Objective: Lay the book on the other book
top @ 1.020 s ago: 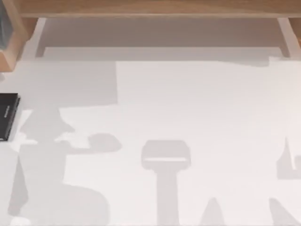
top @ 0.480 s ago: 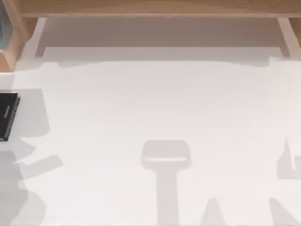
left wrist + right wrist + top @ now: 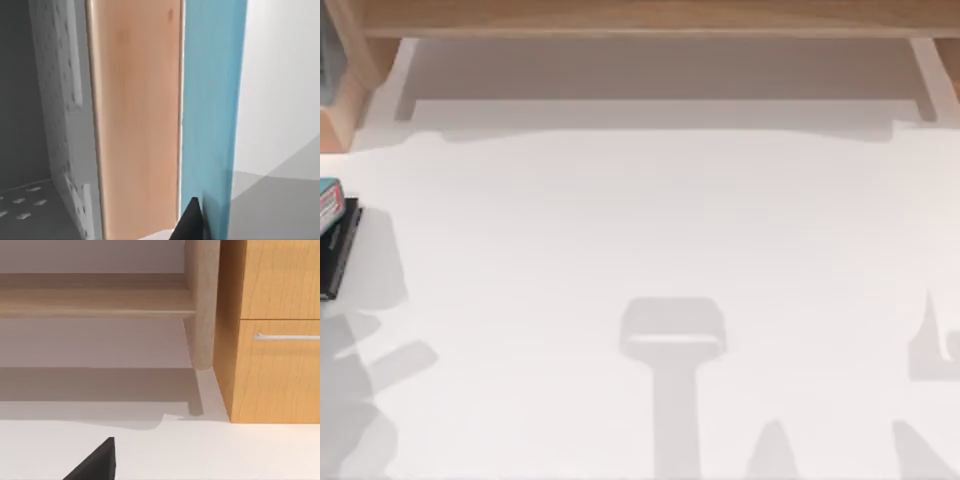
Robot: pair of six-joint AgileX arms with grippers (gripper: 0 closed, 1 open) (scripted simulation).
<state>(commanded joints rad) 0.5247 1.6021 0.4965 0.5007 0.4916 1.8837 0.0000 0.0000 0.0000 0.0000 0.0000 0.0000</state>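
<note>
Where the white tabletop (image 3: 650, 230) meets its left edge, the teal-blue book (image 3: 329, 200) overlaps the far end of the black book (image 3: 337, 250). Whether my left fingers (image 3: 189, 222) grip the teal cover, I cannot tell.

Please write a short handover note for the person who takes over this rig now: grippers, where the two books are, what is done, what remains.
Left gripper: a dark fingertip sits against the teal-blue book; whether it grips is not visible.
Right gripper: one dark finger low over the white table, near the wooden cabinet; idle.
Books: at the table's left edge, the teal-blue book overlaps the far end of the black book.
Done: teal-blue book brought to the black one.
Left: confirm it lies flat, release, withdraw.
</note>
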